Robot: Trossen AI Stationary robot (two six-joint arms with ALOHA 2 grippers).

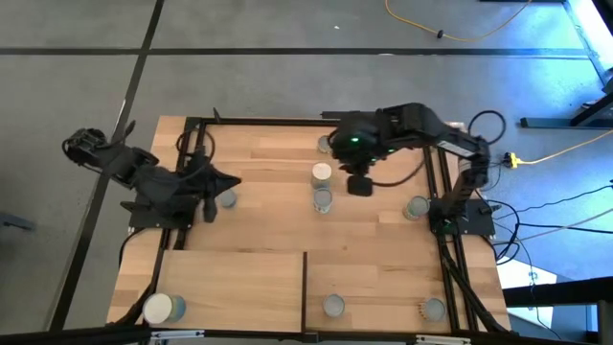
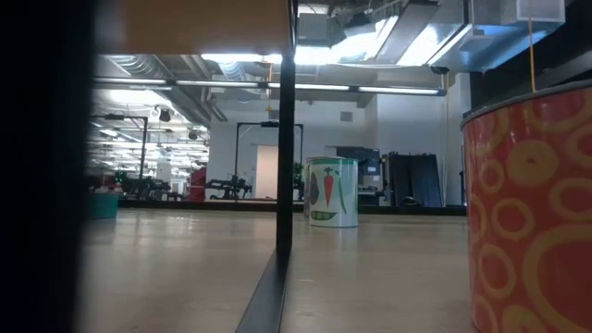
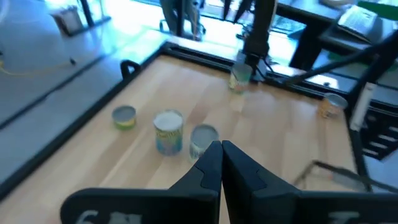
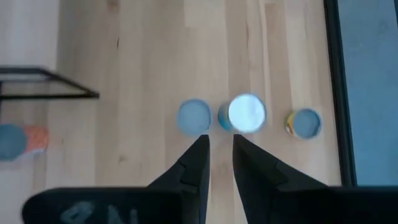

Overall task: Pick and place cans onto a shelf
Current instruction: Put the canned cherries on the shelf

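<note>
Your right gripper (image 1: 359,184) hovers mid-table, fingers spread, empty. White-topped can (image 1: 322,172) just beside it; grey-topped can (image 1: 323,199) next, third can (image 4: 304,123) toward black table frame (image 1: 259,121). Bare planks all round. Shelf (image 1: 239,278) well apart, one can on it. Left gripper (image 1: 209,213) moving above left part of table, fingers pressed together.

Two dark arms with black cables; right arm (image 1: 402,129) shows a green light
</note>
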